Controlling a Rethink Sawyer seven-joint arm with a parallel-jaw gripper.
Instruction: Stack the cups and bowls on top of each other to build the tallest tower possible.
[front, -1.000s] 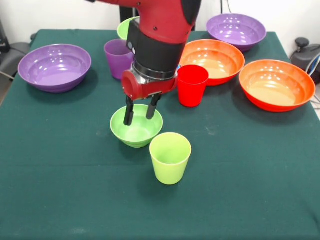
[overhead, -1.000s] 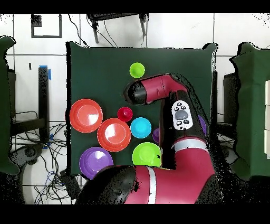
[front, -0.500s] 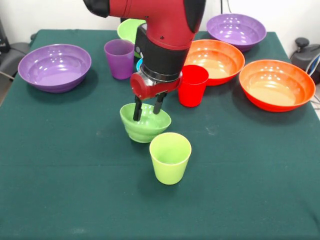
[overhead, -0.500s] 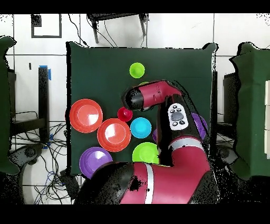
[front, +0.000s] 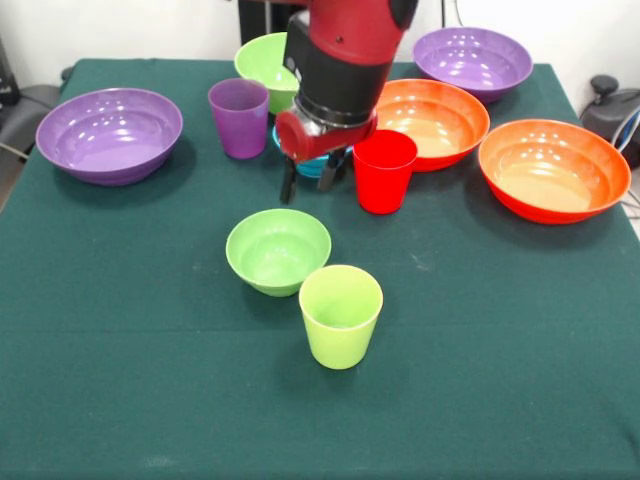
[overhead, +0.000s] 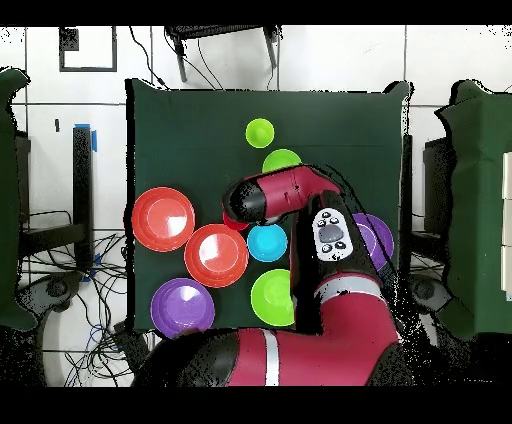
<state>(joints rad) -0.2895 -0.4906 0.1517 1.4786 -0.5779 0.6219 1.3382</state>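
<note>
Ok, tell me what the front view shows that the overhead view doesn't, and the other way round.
Front view only: the translucent purple plastic cup, the whole red plastic cup, and the gripper, open and empty above the table. Overhead view only: the tiled floor with cables around the table, and the arm's button panel. Both: the small lime-green ribbed bowl, the lime-green plastic cup beside it, and the two wide orange bowls, all unstacked.
</note>
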